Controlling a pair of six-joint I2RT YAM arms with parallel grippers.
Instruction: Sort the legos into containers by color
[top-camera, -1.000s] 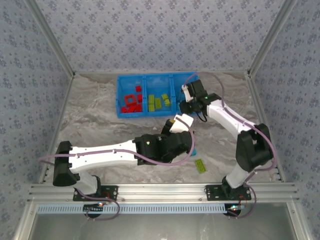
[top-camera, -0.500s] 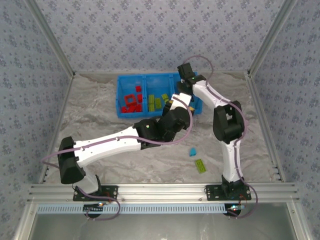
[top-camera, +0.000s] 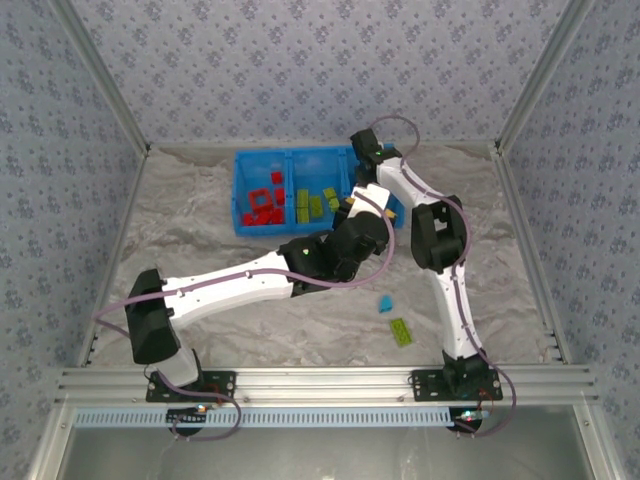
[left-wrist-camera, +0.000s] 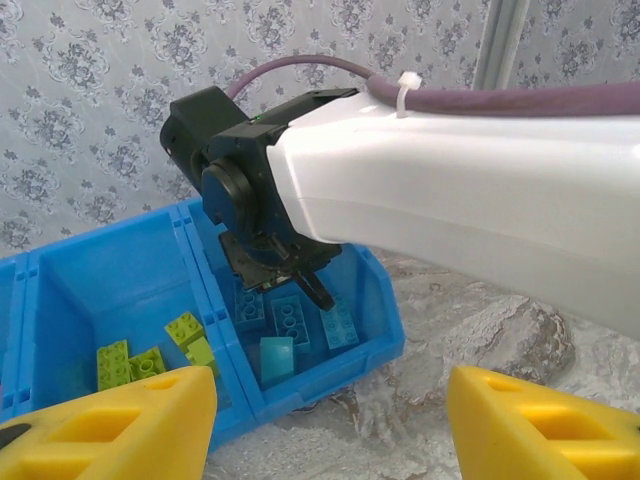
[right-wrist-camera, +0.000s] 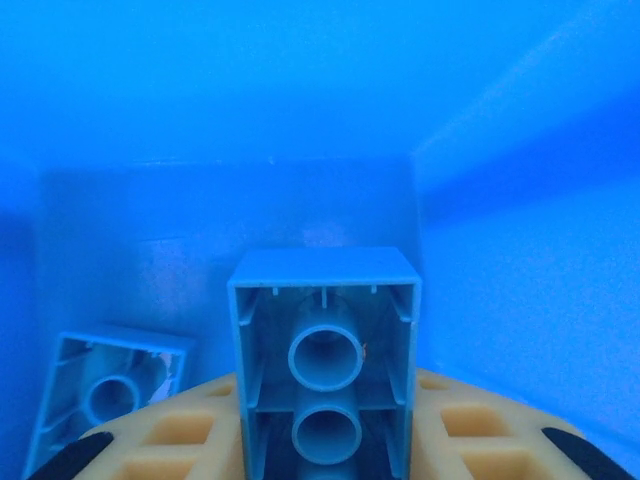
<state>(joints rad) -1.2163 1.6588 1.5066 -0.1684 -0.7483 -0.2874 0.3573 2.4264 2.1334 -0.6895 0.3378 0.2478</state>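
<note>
The blue bin (top-camera: 290, 157) stands at the back of the table. Red legos (top-camera: 263, 205) lie in its left compartment, lime green ones (top-camera: 315, 203) (left-wrist-camera: 150, 355) in the middle, and light blue ones (left-wrist-camera: 290, 320) in the right. My right gripper (right-wrist-camera: 325, 400) (left-wrist-camera: 285, 275) hangs down inside the right compartment, shut on a light blue lego (right-wrist-camera: 325, 350) whose hollow underside faces the camera. My left gripper (left-wrist-camera: 330, 430) hovers just in front of the bin, open, with nothing between its yellow fingers (left-wrist-camera: 110, 425). A light blue lego (top-camera: 385, 302) and a green lego (top-camera: 401, 332) lie on the table.
Both arms cross over the bin's right end (top-camera: 392, 215), the left forearm (top-camera: 240, 285) lying diagonally across the middle of the table. Another light blue lego (right-wrist-camera: 105, 390) leans at the compartment's left. Patterned walls close the sides and back.
My right arm has swung left and lowered its gripper into the bin's right compartment. My left arm has stretched toward the bin, uncovering the light blue lego on the table.
</note>
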